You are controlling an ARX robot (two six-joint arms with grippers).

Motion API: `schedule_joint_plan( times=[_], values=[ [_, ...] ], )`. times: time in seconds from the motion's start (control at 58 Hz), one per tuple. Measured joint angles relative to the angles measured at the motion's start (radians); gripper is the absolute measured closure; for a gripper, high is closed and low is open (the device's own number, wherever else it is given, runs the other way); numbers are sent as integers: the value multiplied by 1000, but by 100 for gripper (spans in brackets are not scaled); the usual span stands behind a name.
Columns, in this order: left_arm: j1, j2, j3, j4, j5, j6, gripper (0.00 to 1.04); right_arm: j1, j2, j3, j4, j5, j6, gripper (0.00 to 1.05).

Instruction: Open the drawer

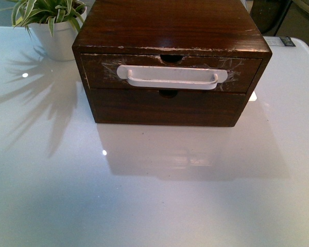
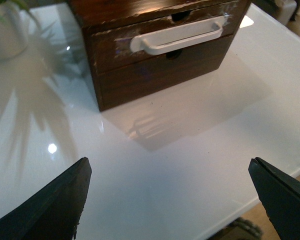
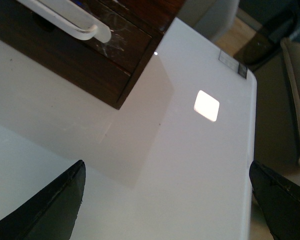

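Note:
A dark brown wooden box stands at the back middle of the white table (image 1: 154,195). Its upper drawer (image 1: 100,74) is closed, with a wide white bar handle (image 1: 172,76), whitish scratches and a half-round notch in its top edge. The same drawer (image 2: 107,50) and handle (image 2: 177,36) show in the left wrist view, well ahead of my open left gripper (image 2: 170,172), which hovers over bare table. My right gripper (image 3: 167,175) is open too, near the table's right edge; the drawer's end (image 3: 122,35) and handle tip (image 3: 85,25) lie off to one side. Neither arm appears in the front view.
Below the drawer is a plain dark drawer front (image 1: 165,108) with no handle. A potted plant in a white pot (image 1: 54,36) stands at the back left, beside the box. The table's right edge (image 3: 251,150) drops off to the floor.

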Motion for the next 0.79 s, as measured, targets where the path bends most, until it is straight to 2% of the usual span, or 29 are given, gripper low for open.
schedule_joint_plan(
  times=[0.121,0.19,0.241,0.345,0.793],
  values=[
    [-52,360,89,317,38,185,8,39,234,83,87,-60,-138,9],
    [-82,574,178,409,50,321,8,72,400,161,109,-68,-244,9],
    [-109,742,264,393,69,431,8,93,509,225,109,-66,-325,9],
    [-142,882,363,342,81,544,8,122,632,321,84,-84,-425,9],
    [-196,1109,628,180,66,901,8,175,872,540,-9,-108,-652,9]
  ],
)
